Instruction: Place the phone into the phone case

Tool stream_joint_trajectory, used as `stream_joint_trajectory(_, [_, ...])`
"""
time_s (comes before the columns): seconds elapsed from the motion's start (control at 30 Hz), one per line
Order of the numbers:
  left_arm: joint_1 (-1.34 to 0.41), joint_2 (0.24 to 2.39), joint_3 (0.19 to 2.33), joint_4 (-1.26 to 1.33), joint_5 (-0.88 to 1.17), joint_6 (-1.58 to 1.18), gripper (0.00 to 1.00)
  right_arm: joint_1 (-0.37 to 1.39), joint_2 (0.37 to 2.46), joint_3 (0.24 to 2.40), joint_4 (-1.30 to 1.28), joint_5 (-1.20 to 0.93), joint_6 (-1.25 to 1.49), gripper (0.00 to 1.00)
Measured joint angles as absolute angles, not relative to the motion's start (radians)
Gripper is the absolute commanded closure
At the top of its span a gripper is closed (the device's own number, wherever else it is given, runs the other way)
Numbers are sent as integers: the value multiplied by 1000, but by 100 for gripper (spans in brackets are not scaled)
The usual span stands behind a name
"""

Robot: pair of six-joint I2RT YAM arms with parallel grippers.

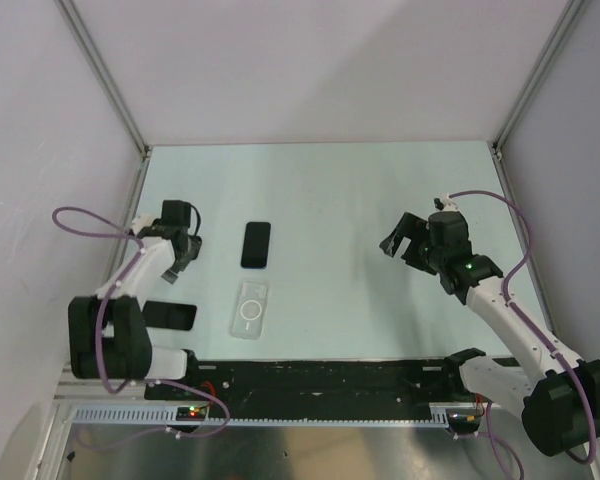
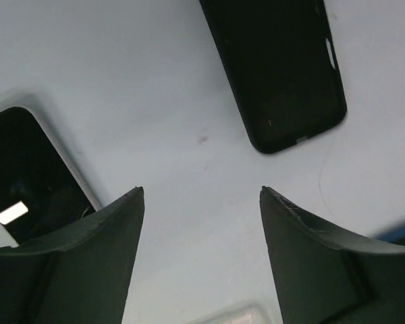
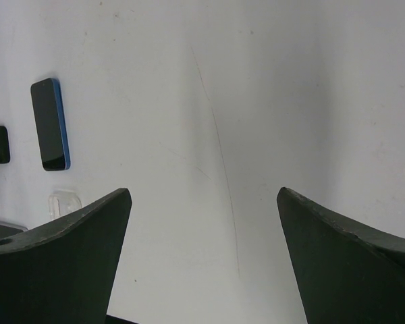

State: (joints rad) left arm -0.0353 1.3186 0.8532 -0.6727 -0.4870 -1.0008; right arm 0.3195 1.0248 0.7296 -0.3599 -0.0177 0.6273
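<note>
The black phone point(image 1: 256, 245) lies flat on the table, left of centre. It also shows in the left wrist view point(image 2: 277, 67) and, with a blue edge, in the right wrist view point(image 3: 50, 125). The clear phone case point(image 1: 251, 309), with a white ring on it, lies just in front of the phone. A corner of it shows in the left wrist view point(image 2: 236, 316) and the right wrist view point(image 3: 64, 201). My left gripper point(image 1: 173, 268) point(image 2: 201, 192) is open and empty, left of the phone. My right gripper point(image 1: 393, 243) point(image 3: 204, 192) is open and empty over bare table, far right of the phone.
A second black phone-sized slab point(image 1: 170, 316) lies left of the case, below my left gripper. In the left wrist view point(image 2: 27, 175) it has a pale rim and a glossy face. Grey walls enclose the table on three sides.
</note>
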Motion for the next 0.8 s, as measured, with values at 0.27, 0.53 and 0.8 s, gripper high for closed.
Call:
stream_joint_trajectory(0.27, [104, 1553, 1008, -653, -444, -1032, 47, 325, 1025, 730, -362, -18, 624, 5])
stream_joint_trajectory(0.53, [153, 1665, 1057, -626, -421, -1069, 49, 331, 1025, 730, -367, -17, 622, 5])
stream_joint_trajectory(0.8, [184, 1753, 1071, -626, -408, -1100, 52, 331, 1024, 730, -369, -17, 616, 5])
